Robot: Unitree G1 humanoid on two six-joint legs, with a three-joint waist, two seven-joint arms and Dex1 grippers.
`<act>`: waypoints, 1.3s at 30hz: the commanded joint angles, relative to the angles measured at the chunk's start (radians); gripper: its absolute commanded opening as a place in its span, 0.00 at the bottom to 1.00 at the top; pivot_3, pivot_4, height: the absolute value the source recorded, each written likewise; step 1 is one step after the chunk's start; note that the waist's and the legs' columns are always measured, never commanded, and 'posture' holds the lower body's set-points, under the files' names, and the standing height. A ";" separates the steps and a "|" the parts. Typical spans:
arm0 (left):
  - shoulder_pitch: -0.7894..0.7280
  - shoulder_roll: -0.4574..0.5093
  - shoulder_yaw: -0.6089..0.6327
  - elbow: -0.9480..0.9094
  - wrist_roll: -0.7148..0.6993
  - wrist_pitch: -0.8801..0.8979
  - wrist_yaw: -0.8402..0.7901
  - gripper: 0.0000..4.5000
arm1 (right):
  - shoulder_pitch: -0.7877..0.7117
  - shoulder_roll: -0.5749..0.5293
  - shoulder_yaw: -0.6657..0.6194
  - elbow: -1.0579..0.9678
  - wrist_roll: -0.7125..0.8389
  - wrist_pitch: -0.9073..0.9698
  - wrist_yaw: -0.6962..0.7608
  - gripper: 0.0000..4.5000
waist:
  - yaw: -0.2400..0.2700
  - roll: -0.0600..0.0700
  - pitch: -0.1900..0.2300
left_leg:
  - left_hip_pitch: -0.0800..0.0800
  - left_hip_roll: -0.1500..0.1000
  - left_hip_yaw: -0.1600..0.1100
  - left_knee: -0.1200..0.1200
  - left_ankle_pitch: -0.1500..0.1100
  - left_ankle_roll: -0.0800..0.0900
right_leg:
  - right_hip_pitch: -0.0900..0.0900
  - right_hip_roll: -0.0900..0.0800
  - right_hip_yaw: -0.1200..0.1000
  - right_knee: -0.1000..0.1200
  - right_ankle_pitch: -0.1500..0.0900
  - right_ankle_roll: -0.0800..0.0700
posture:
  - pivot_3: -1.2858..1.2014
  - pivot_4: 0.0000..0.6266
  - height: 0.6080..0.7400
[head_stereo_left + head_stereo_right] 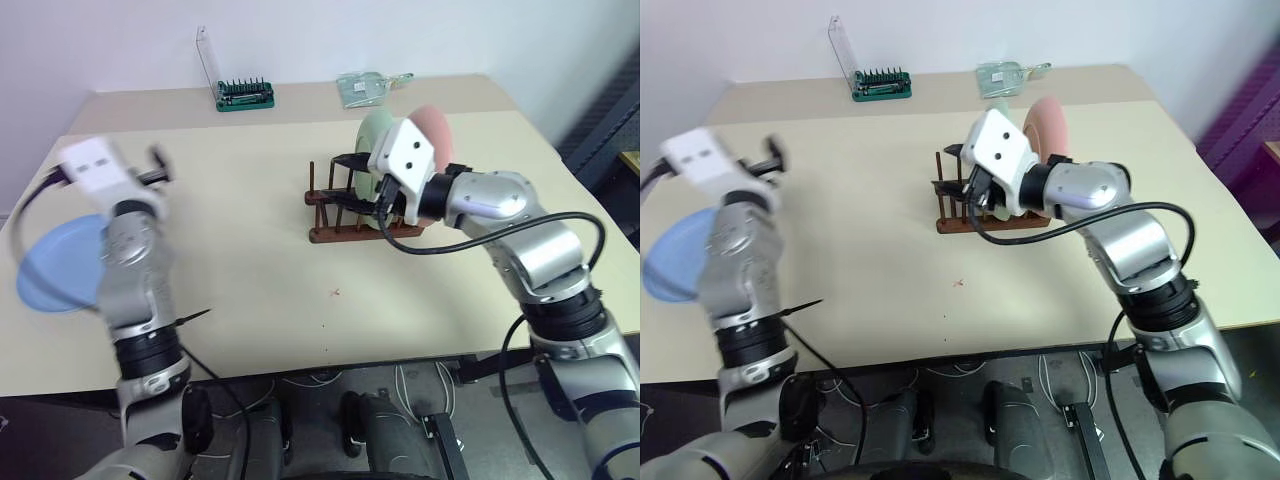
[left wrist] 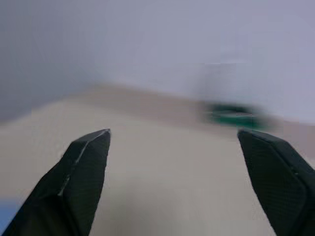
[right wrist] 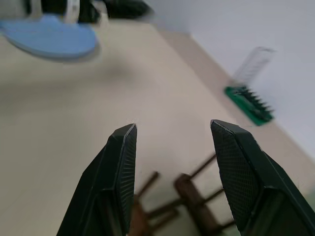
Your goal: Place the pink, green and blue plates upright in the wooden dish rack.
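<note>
Lying flat at the table's left edge, the blue plate [image 1: 55,266] sits just beside your left gripper [image 2: 172,162], jaws wide and empty, raised above it. Your right gripper [image 3: 172,167], half open and empty, reaches level over the rack [image 1: 985,215], where pink and green already stand.

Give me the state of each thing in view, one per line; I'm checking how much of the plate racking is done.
pink plate: upright in the rack.
green plate: upright in the rack.
blue plate: flat on the table, not racked.
wooden dish rack: left-end pegs free.
left gripper: fingers open, empty.
right gripper: fingers apart, empty, over the rack.
</note>
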 commanded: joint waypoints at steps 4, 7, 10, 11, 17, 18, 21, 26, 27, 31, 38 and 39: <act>0.063 -0.089 0.205 -0.277 -0.009 0.281 0.180 0.96 | -0.007 0.043 -0.011 0.055 -0.058 -0.057 0.031 0.53 | 0.026 -0.005 0.000 | -0.001 0.000 -0.001 0.003 0.000 -0.001 | 0.002 -0.002 -0.003 -0.001 -0.001 -0.002 | 0.52 0.24 0.92; 0.046 -0.183 0.318 -0.337 -0.061 0.384 0.238 0.96 | -0.011 0.058 -0.013 0.084 -0.074 -0.073 0.048 0.53 | 0.027 -0.006 -0.001 | 0.000 0.000 -0.001 0.003 0.000 -0.001 | 0.004 -0.004 -0.003 -0.002 -0.002 -0.002 | 0.52 0.24 0.92; -0.006 -0.259 0.418 -0.339 -0.101 0.427 0.309 0.96 | -0.013 0.072 -0.011 0.119 -0.094 -0.094 0.058 0.53 | 0.026 -0.007 -0.001 | 0.000 -0.001 -0.002 0.003 0.000 -0.001 | 0.004 -0.004 -0.003 -0.002 -0.002 -0.002 | 0.52 0.24 0.92; -0.031 -0.281 0.456 -0.335 -0.117 0.432 0.340 0.96 | -0.010 0.075 -0.009 0.128 -0.103 -0.103 0.063 0.53 | 0.025 -0.008 0.000 | 0.000 -0.001 -0.002 0.003 0.000 -0.001 | 0.004 -0.004 -0.003 -0.002 -0.002 -0.002 | 0.52 0.24 0.92; -0.095 -0.283 0.558 -0.231 -0.200 0.430 0.370 0.85 | 0.012 0.090 -0.017 0.128 -0.135 -0.116 0.067 0.53 | 0.023 -0.011 0.000 | 0.000 -0.001 -0.001 0.002 0.000 -0.001 | 0.004 -0.002 -0.003 -0.002 -0.001 -0.002 | 0.52 0.24 0.92; -0.108 -0.287 0.586 -0.216 -0.222 0.432 0.381 0.78 | 0.016 0.092 -0.020 0.121 -0.136 -0.115 0.065 0.53 | 0.023 -0.011 0.000 | 0.000 -0.001 -0.001 0.003 0.000 -0.001 | 0.004 -0.002 -0.003 -0.002 -0.001 -0.002 | 0.52 0.24 0.92; -0.115 -0.306 0.607 -0.219 -0.251 0.419 0.410 0.45 | 0.033 0.088 -0.033 0.105 -0.141 -0.109 0.060 0.53 | 0.023 -0.012 0.000 | 0.000 -0.001 -0.001 0.003 0.000 -0.001 | 0.004 -0.002 -0.003 -0.002 -0.002 -0.002 | 0.52 0.24 0.92; -0.115 -0.305 0.556 -0.192 -0.288 0.391 0.408 0.01 | 0.057 0.078 -0.049 0.083 -0.156 -0.099 0.051 0.53 | 0.026 -0.012 0.000 | 0.000 -0.001 -0.001 0.003 0.000 -0.001 | 0.004 -0.002 -0.003 -0.002 -0.001 -0.003 | 0.52 0.24 0.92; -0.113 -0.293 0.522 -0.189 -0.288 0.376 0.390 0.01 | 0.059 0.077 -0.051 0.080 -0.158 -0.101 0.049 0.53 | 0.026 -0.012 0.000 | 0.001 -0.001 -0.001 0.003 0.000 -0.001 | 0.004 -0.003 -0.003 -0.002 -0.002 -0.003 | 0.52 0.24 0.92; -0.129 -0.212 0.268 -0.211 -0.263 0.233 0.205 0.00 | 0.057 0.068 -0.046 0.076 -0.167 -0.161 0.087 0.59 | 0.026 -0.014 0.001 | 0.000 -0.001 0.000 0.003 0.000 -0.001 | 0.004 -0.002 -0.004 -0.002 -0.001 -0.004 | 0.52 0.24 0.92; -0.236 -0.155 -0.032 -0.215 -0.263 0.135 0.052 0.00 | -0.026 0.096 0.031 0.155 -0.373 -0.449 0.041 0.98 | 0.019 -0.016 0.002 | 0.000 -0.002 0.000 0.003 0.000 -0.001 | 0.004 -0.003 -0.003 -0.003 -0.001 -0.004 | 0.52 0.24 0.92; -0.250 -0.151 -0.054 -0.215 -0.266 0.133 0.039 0.00 | -0.050 0.099 0.047 0.188 -0.417 -0.502 0.025 0.98 | 0.017 -0.016 0.002 | 0.000 -0.002 0.001 0.003 0.000 -0.001 | 0.003 -0.003 -0.003 -0.003 -0.001 -0.004 | 0.52 0.24 0.92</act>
